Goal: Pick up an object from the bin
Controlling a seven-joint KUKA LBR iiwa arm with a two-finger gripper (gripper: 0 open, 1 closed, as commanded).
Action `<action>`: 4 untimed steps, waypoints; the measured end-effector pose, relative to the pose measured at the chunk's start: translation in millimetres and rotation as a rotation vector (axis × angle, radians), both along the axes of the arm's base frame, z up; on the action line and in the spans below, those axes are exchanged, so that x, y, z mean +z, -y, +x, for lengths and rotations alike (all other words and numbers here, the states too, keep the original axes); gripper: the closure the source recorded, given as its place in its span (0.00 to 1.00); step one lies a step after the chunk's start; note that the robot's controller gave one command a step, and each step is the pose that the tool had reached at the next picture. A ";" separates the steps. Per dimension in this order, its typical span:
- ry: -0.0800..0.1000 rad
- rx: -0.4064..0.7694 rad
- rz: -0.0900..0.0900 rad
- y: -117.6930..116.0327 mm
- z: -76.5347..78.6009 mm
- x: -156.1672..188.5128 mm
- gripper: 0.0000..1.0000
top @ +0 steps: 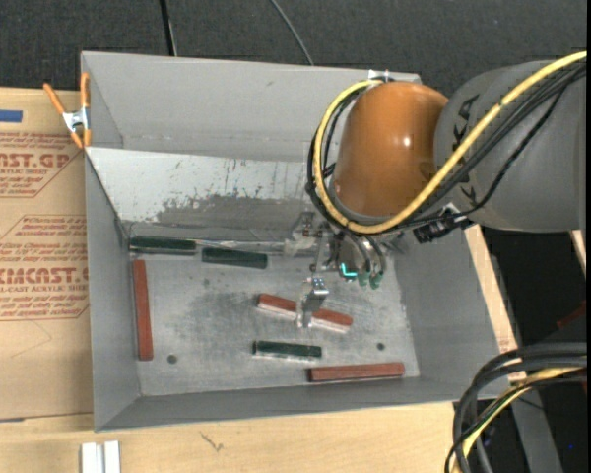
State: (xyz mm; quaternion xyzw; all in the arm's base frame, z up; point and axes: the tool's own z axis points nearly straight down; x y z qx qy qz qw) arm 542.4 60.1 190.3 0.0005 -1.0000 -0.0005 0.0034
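Six sticks [141, 308] are lying in the bin [227, 106] as the jaws are straddling the reddish stick [274, 305] resting near the floor's centre; whether they are clamping it cannot be told, and the lift is waiting

Grey arm [522, 156], orange wrist cover [384, 146], yellow cables [320, 151].

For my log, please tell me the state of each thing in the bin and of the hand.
hand: down at the centre red stick.
centre red stick: lying flat, beneath the hand.
left red stick: flat, by left wall.
front red stick: flat, by front wall.
three dark green sticks: flat, clear of hand.
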 end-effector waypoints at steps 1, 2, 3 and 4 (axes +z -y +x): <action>0.008 0.000 0.000 0.3 1.7 4.4 0.00; 0.007 0.006 0.000 29.6 6.1 -102.0 1.00; 0.007 0.006 0.000 29.5 6.1 -102.0 1.00; 0.009 0.016 -0.001 30.9 24.4 17.2 1.00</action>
